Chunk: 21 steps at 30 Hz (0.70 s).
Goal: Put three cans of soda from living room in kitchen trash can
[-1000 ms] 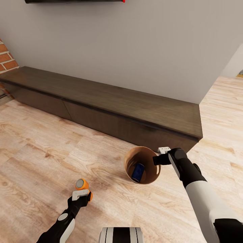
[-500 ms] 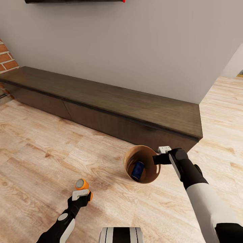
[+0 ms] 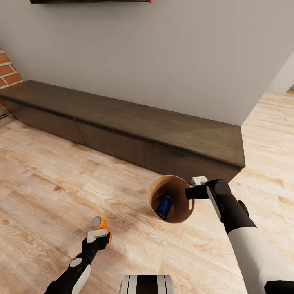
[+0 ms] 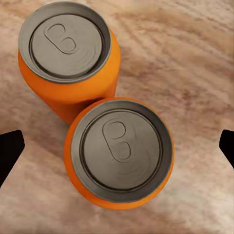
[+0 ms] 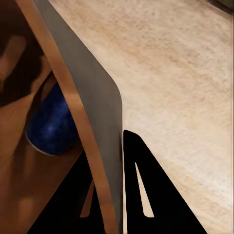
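Note:
Two orange soda cans stand upright and touching on the wood floor, one farther out and one right under my left gripper. That gripper is open, with its fingertips wide apart on either side of the nearer can and not touching it. The trash can is tilted, brown inside, and my right gripper is shut on its rim, one finger inside and one outside. A dark blue can lies inside it.
A long low dark-wood bench runs along the grey wall just behind the trash can. A brick fireplace edge is at the far left, and a black screen hangs above. Light wood floor stretches between and to the right.
My right gripper has nudged the trash can slightly up and left, and the blue can inside moved with it. The left arm and the orange cans have not moved.

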Tool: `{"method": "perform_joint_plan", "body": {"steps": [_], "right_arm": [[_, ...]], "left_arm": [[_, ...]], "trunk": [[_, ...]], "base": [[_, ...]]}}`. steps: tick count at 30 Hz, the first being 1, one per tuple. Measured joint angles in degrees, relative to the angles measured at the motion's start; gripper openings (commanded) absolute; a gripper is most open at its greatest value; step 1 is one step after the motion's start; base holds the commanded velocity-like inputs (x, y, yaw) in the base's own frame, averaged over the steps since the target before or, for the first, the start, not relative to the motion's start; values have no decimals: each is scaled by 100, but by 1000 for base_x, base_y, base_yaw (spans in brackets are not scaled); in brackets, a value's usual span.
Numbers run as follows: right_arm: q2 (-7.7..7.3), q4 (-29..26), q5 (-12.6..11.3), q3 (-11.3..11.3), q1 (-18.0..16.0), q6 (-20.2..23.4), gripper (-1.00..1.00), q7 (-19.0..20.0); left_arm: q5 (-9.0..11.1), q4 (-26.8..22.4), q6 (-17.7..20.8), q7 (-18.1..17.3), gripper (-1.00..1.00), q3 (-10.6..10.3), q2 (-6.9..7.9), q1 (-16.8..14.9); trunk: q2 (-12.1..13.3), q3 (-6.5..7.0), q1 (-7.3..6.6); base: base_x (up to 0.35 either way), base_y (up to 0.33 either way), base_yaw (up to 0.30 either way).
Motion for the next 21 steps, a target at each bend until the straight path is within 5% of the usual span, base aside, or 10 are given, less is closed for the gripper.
{"method": "perform_joint_plan", "body": {"steps": [14,21], "right_arm": [[-19,-438,-23,-7,144,94,-100,24],[-43,-914,-84,-9,390,271,-100,434]], "left_arm": [[0,0,0,0,100,1,0,0],[0,0,0,1,100,0,-2,0]], "trunk": [[0,0,0],[0,0,0]], "base": [[0,0,0],[0,0,0]]}}
